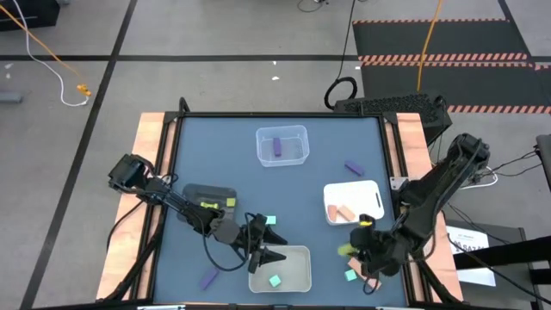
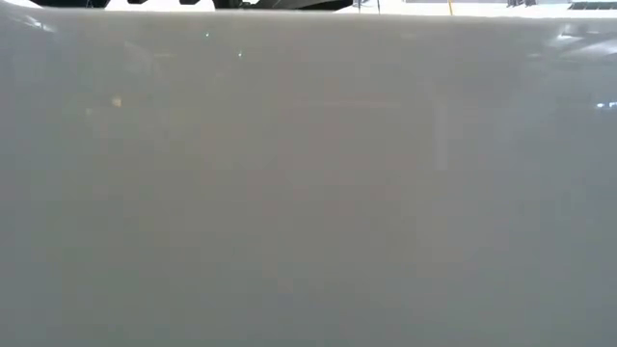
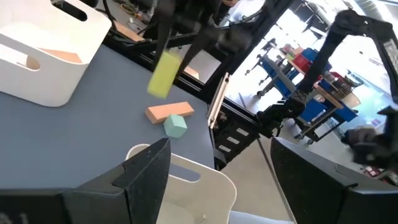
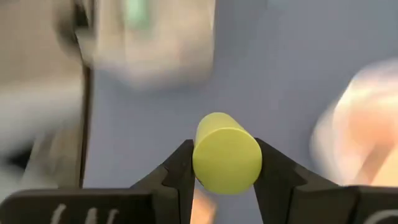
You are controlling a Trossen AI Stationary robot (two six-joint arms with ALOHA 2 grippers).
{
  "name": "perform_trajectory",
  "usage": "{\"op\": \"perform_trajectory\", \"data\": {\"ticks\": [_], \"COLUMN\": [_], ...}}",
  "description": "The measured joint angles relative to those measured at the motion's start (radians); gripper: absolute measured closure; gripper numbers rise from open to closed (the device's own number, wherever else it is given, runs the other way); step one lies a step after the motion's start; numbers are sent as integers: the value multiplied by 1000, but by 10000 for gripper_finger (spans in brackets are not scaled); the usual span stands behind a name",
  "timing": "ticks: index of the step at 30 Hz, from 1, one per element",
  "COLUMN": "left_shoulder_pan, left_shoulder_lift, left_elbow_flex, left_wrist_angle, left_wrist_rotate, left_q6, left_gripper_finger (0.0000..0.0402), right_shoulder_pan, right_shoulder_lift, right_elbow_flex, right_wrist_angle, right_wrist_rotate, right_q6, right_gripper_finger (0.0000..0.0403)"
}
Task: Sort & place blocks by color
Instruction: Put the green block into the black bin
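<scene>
Blue table (image 1: 215, 155) edged in wood, on grey floor with cables. Right gripper (image 4: 227, 180), lower right of the high view, is clamped on a yellow cylinder (image 4: 227, 155) lifted above an orange block (image 3: 169, 111) and teal block (image 3: 176, 126). Left gripper (image 1: 269, 252), fingers spread and empty, sits at the grey-white tray (image 1: 301, 274), lower centre.

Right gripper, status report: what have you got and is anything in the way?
Right gripper shut on yellow-green cylinder block, lifted off table. Left gripper open, over the near grey-white tray. Orange bar and teal cube lie below the block.
</scene>
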Motion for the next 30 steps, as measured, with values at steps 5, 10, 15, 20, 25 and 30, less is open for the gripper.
{"op": "perform_trajectory", "data": {"ticks": [5,10,15,20,25,30], "left_shoulder_pan": [6,34,67,68,77,83], "left_shoulder_lift": [0,0,0,0,-1,-1], "left_elbow_flex": [0,0,0,0,0,24], "left_wrist_angle": [-2,0,72,248,417,447], "left_wrist_rotate": [0,-2,-81,-217,-235,-177], "left_q6": [1,60,289,711,1021,1126], "left_gripper_finger": [126,126,126,126,126,126], "right_shoulder_pan": [-1,-34,-108,-164,-238,-331], "right_shoulder_lift": [-112,-144,-112,-85,-48,31], "right_elbow_flex": [0,0,-34,-117,-219,-265], "right_wrist_angle": [191,525,944,1290,1580,1701], "right_wrist_rotate": [395,560,484,384,175,53], "right_q6": [-292,-784,-1205,-1385,-1344,-1196], "right_gripper_finger": [297,297,297,297,297,297]}}
